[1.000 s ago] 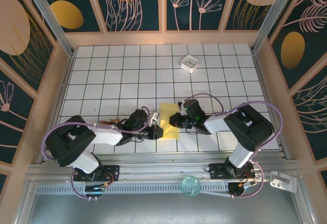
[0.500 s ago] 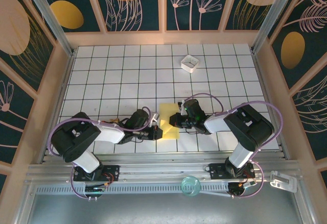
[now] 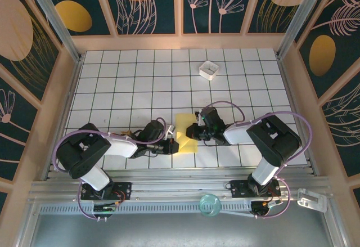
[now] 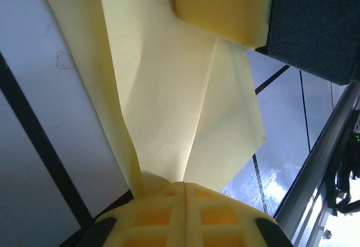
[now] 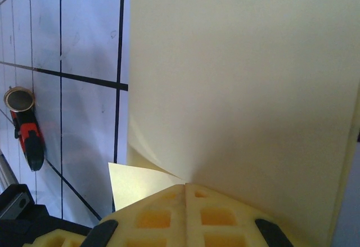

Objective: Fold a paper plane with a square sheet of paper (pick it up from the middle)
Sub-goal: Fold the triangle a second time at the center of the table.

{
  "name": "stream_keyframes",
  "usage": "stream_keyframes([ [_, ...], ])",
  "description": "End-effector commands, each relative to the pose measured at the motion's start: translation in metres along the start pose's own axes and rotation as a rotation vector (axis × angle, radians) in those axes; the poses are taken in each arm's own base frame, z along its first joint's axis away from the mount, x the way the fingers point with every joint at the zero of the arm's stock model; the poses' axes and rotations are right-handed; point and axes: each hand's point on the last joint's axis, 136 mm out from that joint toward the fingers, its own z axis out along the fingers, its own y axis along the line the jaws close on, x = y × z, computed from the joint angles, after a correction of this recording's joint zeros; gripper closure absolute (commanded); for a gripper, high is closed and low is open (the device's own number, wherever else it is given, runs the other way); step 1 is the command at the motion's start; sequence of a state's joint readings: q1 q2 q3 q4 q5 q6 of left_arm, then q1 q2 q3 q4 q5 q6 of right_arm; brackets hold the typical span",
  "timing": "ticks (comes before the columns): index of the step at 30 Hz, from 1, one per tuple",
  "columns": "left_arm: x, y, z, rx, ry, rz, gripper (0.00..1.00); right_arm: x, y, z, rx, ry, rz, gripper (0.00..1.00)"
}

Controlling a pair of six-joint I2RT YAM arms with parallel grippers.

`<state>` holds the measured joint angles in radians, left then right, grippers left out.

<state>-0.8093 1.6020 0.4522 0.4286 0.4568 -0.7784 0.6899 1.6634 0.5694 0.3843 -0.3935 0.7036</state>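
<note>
Nearest, the left gripper [image 3: 171,146] stays pinched on the near-left edge of the square sheet of paper [image 3: 186,134]; only its elbow has shifted. The right gripper [image 3: 194,131], likewise clamped on the sheet, has barely moved. The part-folded sheet lies unmoved between them, so a crease is probably being held. Its long axis runs near-to-far, and no nose shows yet.
</note>
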Motion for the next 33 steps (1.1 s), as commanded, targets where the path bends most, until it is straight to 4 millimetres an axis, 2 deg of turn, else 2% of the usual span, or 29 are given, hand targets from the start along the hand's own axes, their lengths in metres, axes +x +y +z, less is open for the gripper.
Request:
stream_keyframes([
  [1, 0.037, 0.057, -0.003, -0.208, 0.105, -0.083, 1.00, -0.009, 0.009, -0.008, 0.012, -0.002, -0.026, 0.96],
  [6, 0.041, 0.062, -0.002, -0.218, 0.108, -0.099, 1.00, -0.010, 0.033, -0.022, -0.054, -0.016, -0.041, 0.89],
  [9, 0.041, 0.064, -0.002, -0.229, 0.111, -0.093, 1.00, 0.000, 0.038, -0.027, -0.072, -0.014, -0.026, 0.88],
  [14, 0.041, 0.072, -0.003, -0.286, 0.119, -0.092, 1.00, 0.025, 0.031, -0.024, -0.075, 0.011, 0.041, 0.90],
  [18, 0.041, 0.080, -0.006, -0.347, 0.132, -0.087, 1.00, 0.035, 0.028, -0.018, -0.070, 0.021, 0.069, 0.92],
  [33, 0.048, 0.095, -0.013, -0.435, 0.169, -0.088, 1.00, 0.036, 0.028, -0.001, -0.064, 0.057, 0.091, 0.95],
])
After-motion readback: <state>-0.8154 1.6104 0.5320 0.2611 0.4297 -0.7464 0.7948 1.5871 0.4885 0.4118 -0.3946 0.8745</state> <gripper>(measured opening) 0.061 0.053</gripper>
